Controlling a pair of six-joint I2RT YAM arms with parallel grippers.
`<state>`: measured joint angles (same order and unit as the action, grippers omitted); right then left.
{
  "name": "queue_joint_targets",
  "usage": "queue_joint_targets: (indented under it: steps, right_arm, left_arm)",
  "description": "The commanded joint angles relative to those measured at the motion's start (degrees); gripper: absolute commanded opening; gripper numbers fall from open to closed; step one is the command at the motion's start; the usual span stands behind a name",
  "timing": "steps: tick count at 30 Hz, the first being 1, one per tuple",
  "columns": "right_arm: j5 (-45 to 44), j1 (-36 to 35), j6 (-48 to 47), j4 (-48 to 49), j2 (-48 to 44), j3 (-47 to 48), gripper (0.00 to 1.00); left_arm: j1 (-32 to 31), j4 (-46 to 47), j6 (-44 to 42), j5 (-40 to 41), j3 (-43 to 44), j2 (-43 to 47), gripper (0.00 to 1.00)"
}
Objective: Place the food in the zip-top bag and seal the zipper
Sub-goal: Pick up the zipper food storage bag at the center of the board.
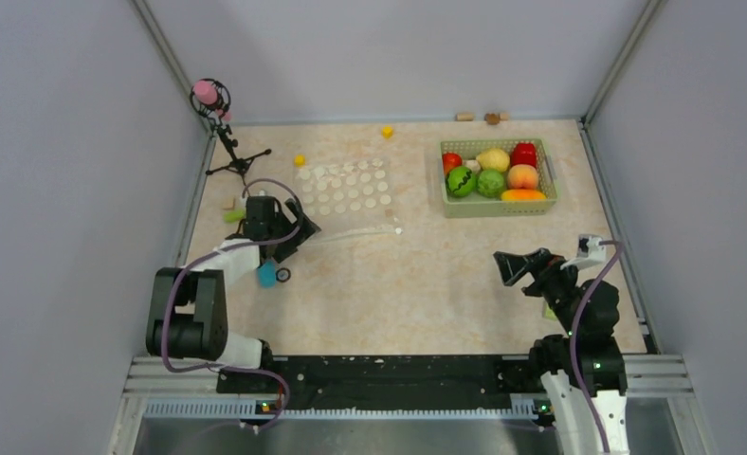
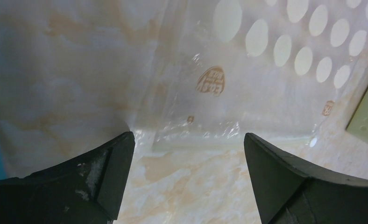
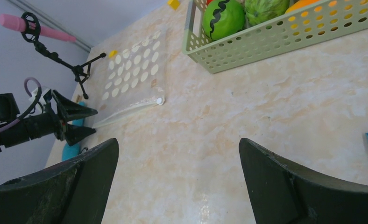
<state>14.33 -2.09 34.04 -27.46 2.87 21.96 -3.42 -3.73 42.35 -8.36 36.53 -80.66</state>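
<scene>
left claw (image 2: 187,136) agape before zipper (image 2: 229,140), basket (image 2: 365,114) beyond

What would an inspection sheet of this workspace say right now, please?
Surface: beige marbled table.
Job's things: zip-top bag lies flat, no food inside; zipper faces the arms; food all in green basket.
Clutter: yellow cubes, blue block, pink microphone on a stand.
Grippers: left gripper open, poised at the zipper; right gripper open, holding nothing.
Cables: purple cables along each arm.
Surroundings: grey walls on three sides.
</scene>
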Motion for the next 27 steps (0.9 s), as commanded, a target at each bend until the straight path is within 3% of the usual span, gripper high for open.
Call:
queue_joint_targets:
  steps: [1,5,8,14,20,24,27]
  right_arm:
    - [2.6,0.3,-1.1,2.0,1.3,1.4,0.99]
    - [2.5,0.3,-1.5,1.4,1.7,1.6,0.99]
    - [2.0,0.3,-1.5,1.4,1.7,1.5,0.99]
    - [1.3,0.3,-1.4,1.4,1.6,1.3,0.99]
    - [3.0,0.3,-0.8,1.5,1.8,1.3,0.99]
    - [9.5,0.3,-0.6,3.3,2.7,1.1,0.99]
    - [15.6,0.3,1.3,6.4,5.0,0.0,0.99]
  left_arm:
    - [0.1,5.6,0.7,-3.1,2.7,-5.7,0.90]
    - [0.1,6.9,0.8,-5.5,3.5,-9.4,0.82]
    - [0.1,8.7,1.1,-6.8,3.3,-11.5,0.64]
    - [0.1,8.6,1.1,-8.8,4.4,-15.1,0.00]
    - [-0.5,12.3,3.3,-14.8,1.3,-12.9,0.00]
    - [-3.6,12.2,6.0,-15.8,-2.5,-4.7,0.00]
    - [-8.0,8.8,8.5,-11.0,-4.8,4.1,0.00]
